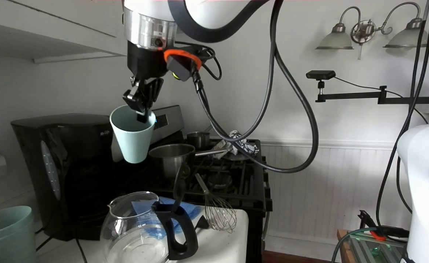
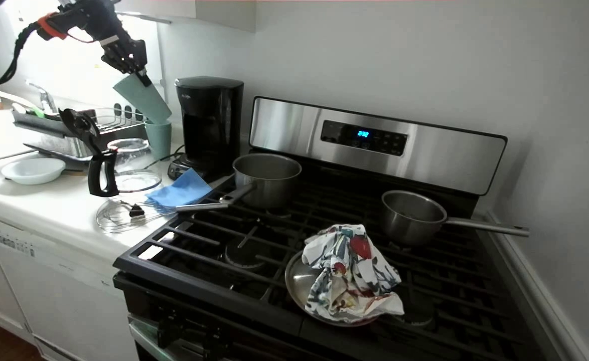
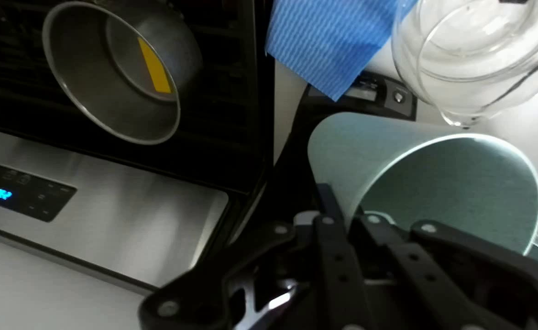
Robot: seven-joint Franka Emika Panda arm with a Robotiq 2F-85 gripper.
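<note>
Desk (image 2: 76, 208), back corner by stove (image 2: 199, 289): the coffee maker (image 2: 209, 98) blocks you.
Desk, front side: carafe (image 1: 126, 233) in your way, handle (image 1: 192, 239) jutting outward.
Desk, stove-side edge: whisk (image 1: 210, 197) and blue cloth (image 2: 181, 189) lie low; you can pass above.
Stove: open air between larger saucepan (image 2: 272, 188) and towel (image 2: 347, 273).
Fingers (image 1: 142, 117): the cup (image 1: 134, 146) hangs beneath, adding bulk.

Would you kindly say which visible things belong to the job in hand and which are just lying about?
In hand: gripper, pale green cup held by it.
Seemingly lying about: whisk, glass carafe, blue cloth, patterned cloth, coffee maker.
</note>
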